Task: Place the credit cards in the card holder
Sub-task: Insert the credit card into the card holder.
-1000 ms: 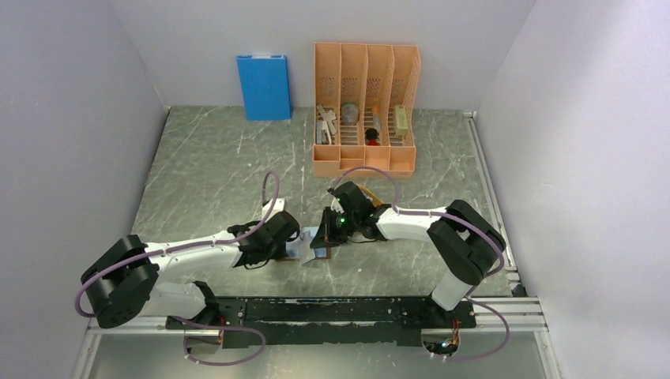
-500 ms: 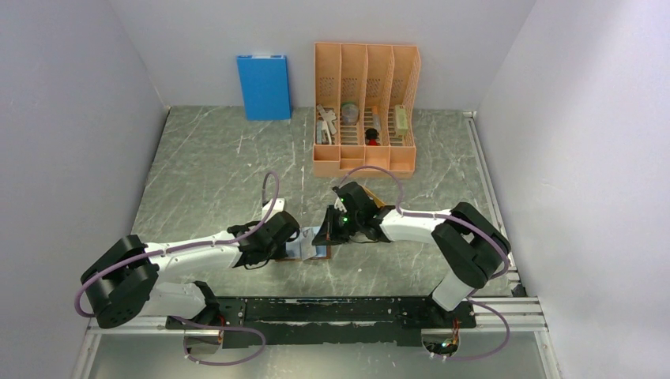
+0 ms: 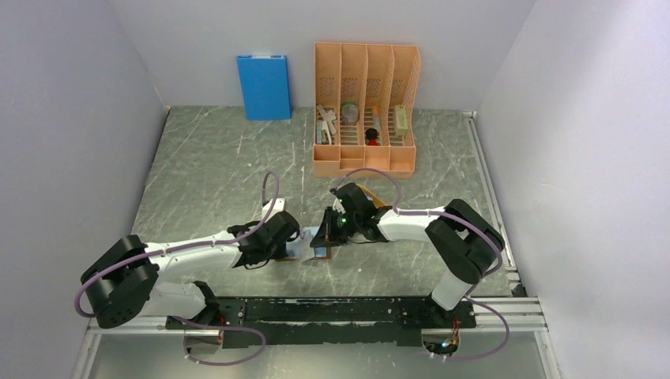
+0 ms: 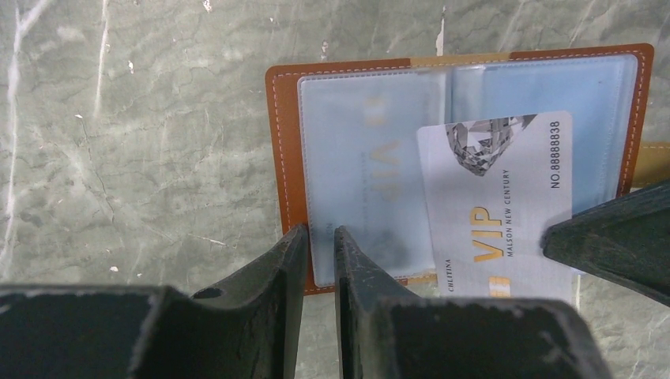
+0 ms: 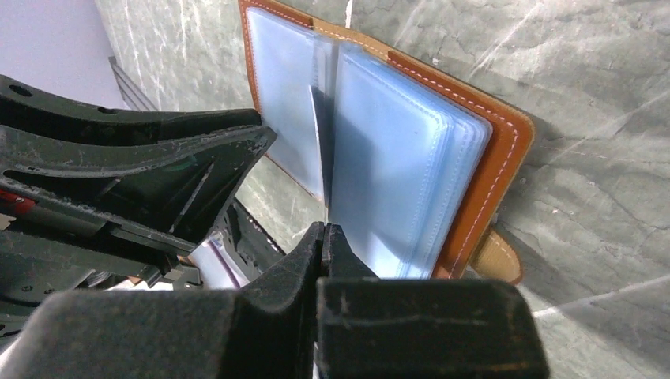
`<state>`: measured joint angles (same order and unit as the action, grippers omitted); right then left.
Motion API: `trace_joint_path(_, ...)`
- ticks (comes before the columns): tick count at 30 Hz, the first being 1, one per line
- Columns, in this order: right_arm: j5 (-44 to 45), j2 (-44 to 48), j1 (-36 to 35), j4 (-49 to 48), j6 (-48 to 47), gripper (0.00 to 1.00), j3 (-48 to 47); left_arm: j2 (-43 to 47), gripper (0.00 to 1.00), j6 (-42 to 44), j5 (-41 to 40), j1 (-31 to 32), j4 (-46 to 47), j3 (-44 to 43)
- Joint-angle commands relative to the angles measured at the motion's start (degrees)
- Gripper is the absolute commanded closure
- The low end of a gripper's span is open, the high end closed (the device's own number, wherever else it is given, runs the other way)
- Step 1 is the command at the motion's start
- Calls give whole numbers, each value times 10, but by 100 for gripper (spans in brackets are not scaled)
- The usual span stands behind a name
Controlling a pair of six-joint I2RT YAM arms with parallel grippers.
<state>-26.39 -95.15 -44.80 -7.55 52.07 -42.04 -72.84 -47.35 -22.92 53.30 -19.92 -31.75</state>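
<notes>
**Card on edge at the fold — the sleeves lie straight ahead of the right jaws**

The holder [image 4: 278,158] lies open on the counter [image 3: 213,174] between the two arms, brown cover down and clear sleeves [image 5: 395,174] up. The left jaws are slightly apart over its near left corner, seemingly to steady it.

The right jaws are clenched on a card [image 4: 494,201], gripping it by one edge so that the rest reaches straight out ahead of them. From the right wrist the card shows edge-on, a thin blade standing at the fold between one page and the stack of sleeves beside it. From the left wrist its printed face is plain, overlapping the fold and one page. There its long axis runs crosswise to the holder's long side.

Whether its leading edge has entered a pocket I cannot tell. A second card [image 4: 383,170] shows faintly through the sleeve on the other page — stowed, by the look of it.

The coming move, I judge, turns on that one alignment. The card's free edge has to meet a sleeve's mouth, then slide along the card's own plane, away from the right jaws. The right arm carries the card, so the push is its job, and the left arm only needs to hold the holder firm.
</notes>
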Motion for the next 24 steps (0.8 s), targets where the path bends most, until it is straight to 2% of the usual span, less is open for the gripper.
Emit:
trace_joint_path(1, 1, -13, 2, -19, 9, 100, -3, 7, 76, -2, 1, -3, 11, 5)
trace_joint_path(9, 41, -15, 1, -70, 49, 100, 23, 28, 74, 0, -7, -3, -9, 1)
trace_joint_path(24, 48, -42, -5, -86, 58, 100, 18, 48, 74, -15, -47, -4, -54, 5)
